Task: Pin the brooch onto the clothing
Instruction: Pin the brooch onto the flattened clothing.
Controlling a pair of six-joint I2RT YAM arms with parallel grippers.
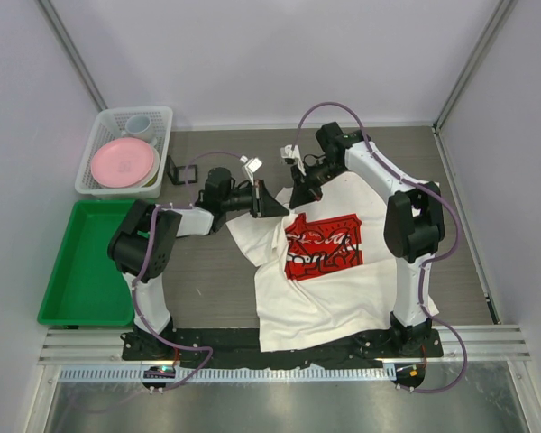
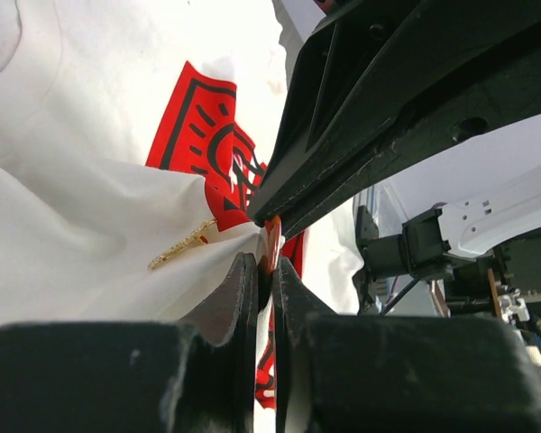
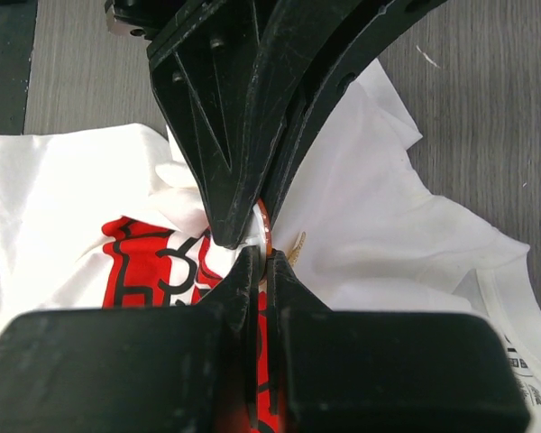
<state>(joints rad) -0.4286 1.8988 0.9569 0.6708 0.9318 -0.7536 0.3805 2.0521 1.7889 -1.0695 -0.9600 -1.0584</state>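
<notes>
The clothing (image 1: pixel 329 298), a white T-shirt with a red chest print (image 1: pixel 325 242), lies spread on the table. Both grippers meet at the print's upper left corner. My left gripper (image 1: pixel 275 206) (image 2: pixel 263 263) is shut on a raised fold of the shirt (image 2: pixel 90 271). My right gripper (image 1: pixel 298 197) (image 3: pixel 263 257) is shut on the brooch (image 3: pixel 267 233), a thin disc with an orange-brown rim (image 2: pixel 272 236). The disc stands on edge, pressed against the pinched fold between the two sets of fingertips. A gold pin piece (image 2: pixel 180 245) (image 3: pixel 297 247) lies on the cloth beside the jaws.
A white basket (image 1: pixel 135 109) at the back left holds a pink plate (image 1: pixel 123 162) and a cup (image 1: pixel 139 124). A green tray (image 1: pixel 86 262) lies in front of it. A small black stand (image 1: pixel 176 170) sits next to the basket.
</notes>
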